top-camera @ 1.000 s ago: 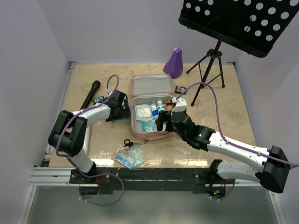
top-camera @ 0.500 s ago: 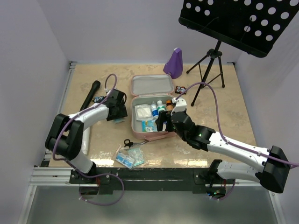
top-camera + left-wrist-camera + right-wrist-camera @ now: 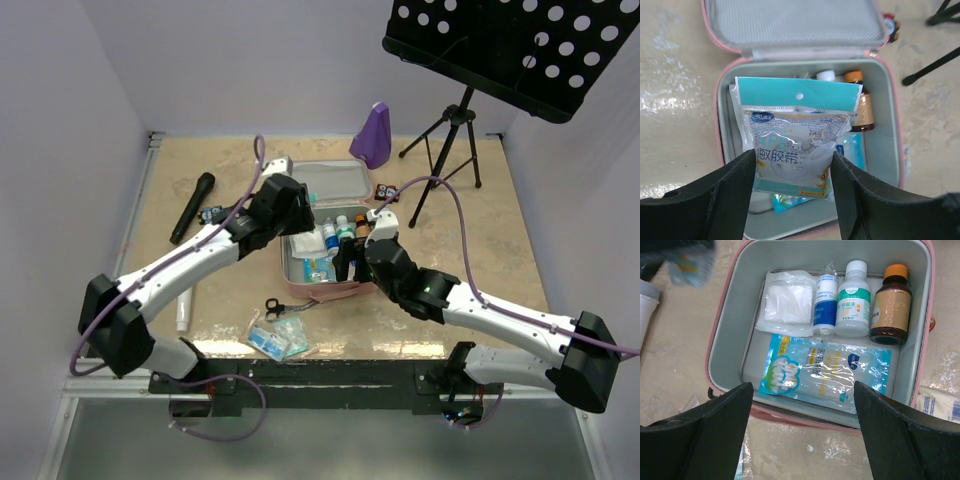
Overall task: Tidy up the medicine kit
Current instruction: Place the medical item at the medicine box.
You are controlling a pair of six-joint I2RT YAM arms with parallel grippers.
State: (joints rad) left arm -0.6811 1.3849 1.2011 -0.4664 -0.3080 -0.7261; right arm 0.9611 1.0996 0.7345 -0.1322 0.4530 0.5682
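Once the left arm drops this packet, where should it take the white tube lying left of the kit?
Grip the white tube across its middle, from straight above, once the packet is dropped. It lies flat on the table, long axis roughly near-to-far, so probably turn the jaws to close left-right across its narrow width.

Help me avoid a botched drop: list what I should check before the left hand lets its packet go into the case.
1. Grip: ok. The left hand pinches the packet between its fingers.
2. Lid open: ok, it is folded back.
3. Packet over the case: ok in the left wrist view.
4. Bare floor for it: not ok. Gauze, three bottles and a swab bag cover most of it.
5. Right hand out of the way: not fully. It hangs open at the case's near edge.
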